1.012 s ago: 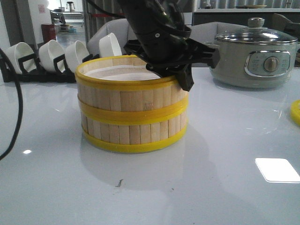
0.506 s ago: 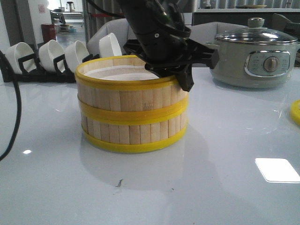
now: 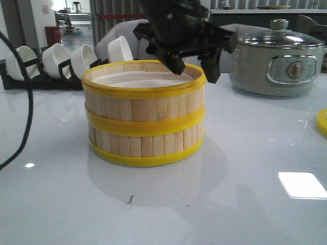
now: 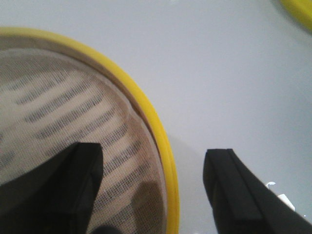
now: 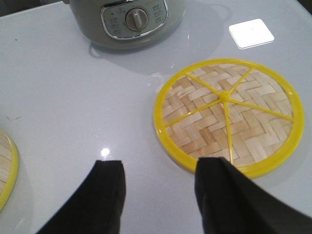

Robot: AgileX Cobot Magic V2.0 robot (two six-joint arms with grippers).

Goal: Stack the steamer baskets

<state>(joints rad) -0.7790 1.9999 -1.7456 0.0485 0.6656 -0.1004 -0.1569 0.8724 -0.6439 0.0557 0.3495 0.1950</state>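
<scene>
Yellow-rimmed steamer baskets [image 3: 144,120] sit stacked two high just below our left gripper [image 3: 194,60]; a small stretch of their far rim is hidden behind it. It hovers spread wide, straddling the rim. Our right gripper [image 5: 158,187], also wide, hangs beside the woven lid [image 5: 228,114].

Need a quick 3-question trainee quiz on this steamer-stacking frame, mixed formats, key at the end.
1. True or false: the left gripper is clamped on the rim of the top steamer basket.
2. Multiple choice: the woven lid lies A) on the stack, B) flat on the table near the electric pot, C) in the bowl rack.
3. Fill in: the stack holds ___ baskets.

Key: 1 false, its jaws are open, one over the liner and one outside the rim. 2 B. 3 two, the top one seated on the bottom steamer basket.
</scene>
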